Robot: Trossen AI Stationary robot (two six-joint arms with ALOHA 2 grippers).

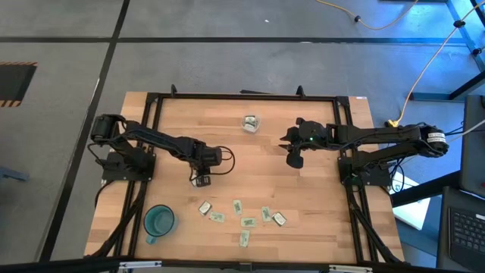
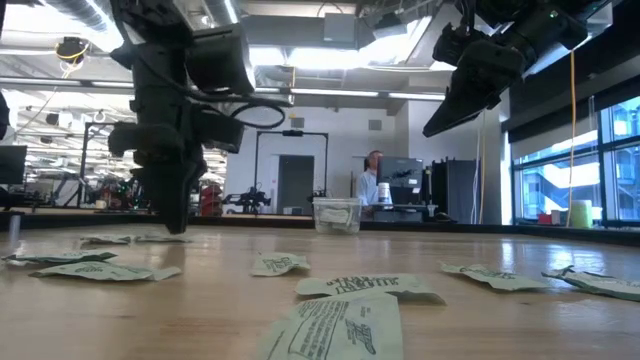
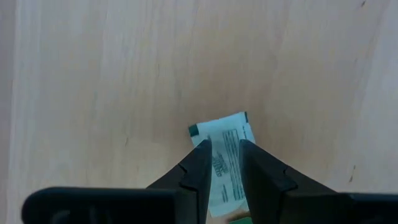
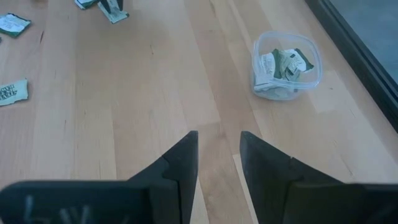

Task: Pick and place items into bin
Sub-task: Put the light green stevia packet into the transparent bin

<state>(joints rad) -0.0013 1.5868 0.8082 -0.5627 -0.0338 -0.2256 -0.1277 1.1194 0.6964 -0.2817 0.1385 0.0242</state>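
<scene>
My left gripper [image 1: 201, 180] [image 2: 176, 225] stands low over the middle-left of the table, fingers pointing down, part open just above a white-and-green packet [image 3: 222, 134]. My right gripper [image 1: 294, 161] [image 2: 440, 125] [image 4: 219, 140] hangs open, well above the table, right of centre and touching nothing. The clear bin [image 1: 251, 123] [image 2: 337, 214] [image 4: 285, 65] rests on its base near the far middle and holds a few packets. Several more packets [image 1: 248, 222] [image 2: 360, 287] lie flat along the near side. My left gripper has its two fingers [image 3: 200, 163] still apart over the packet, coming from above and pointing down. The packet's far end [image 3: 217, 127] juts out beyond the fingertips, its printed face toward the wrist camera. It is not yet lifted clear of the table.
A teal cup [image 1: 159, 221] stands at the near left corner. Loose packets [image 4: 12, 92] lie between the cup and the near right of the table. Bare wood [image 1: 250, 171] runs from the left gripper to the bin. A black frame [image 1: 242, 96] borders the table.
</scene>
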